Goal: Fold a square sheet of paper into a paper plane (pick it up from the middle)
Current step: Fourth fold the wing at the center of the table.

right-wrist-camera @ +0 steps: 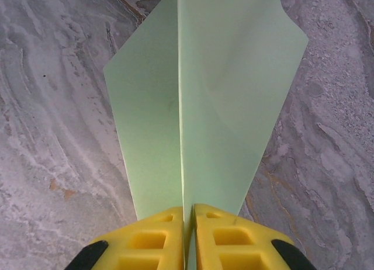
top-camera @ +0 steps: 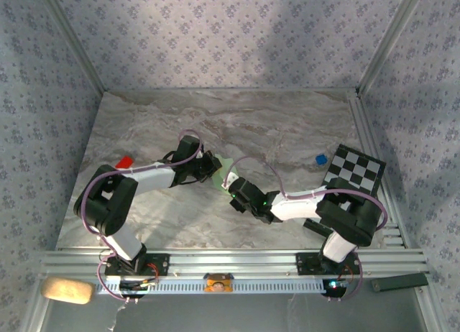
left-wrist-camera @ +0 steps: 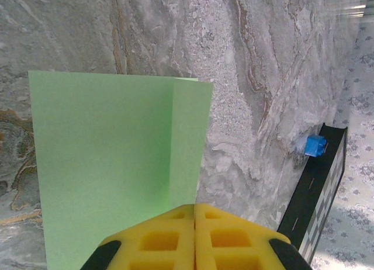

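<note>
Jaws on both sides are at one sheet of paper (top-camera: 225,167)

Left jaws, at the sheet's 9 o'clock, are closed tight on its folded edge near the middle of the table (top-camera: 287,131). Right jaws, at its 5 o'clock, are slightly open around the centre crease. Blue block (top-camera: 320,159) and checkered board (top-camera: 354,170) lie toward 3 o'clock.

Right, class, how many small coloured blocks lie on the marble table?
2. A red block lies at the left; a blue block lies at the right, beside the checkered board. Others may be hidden under the arms.
</note>
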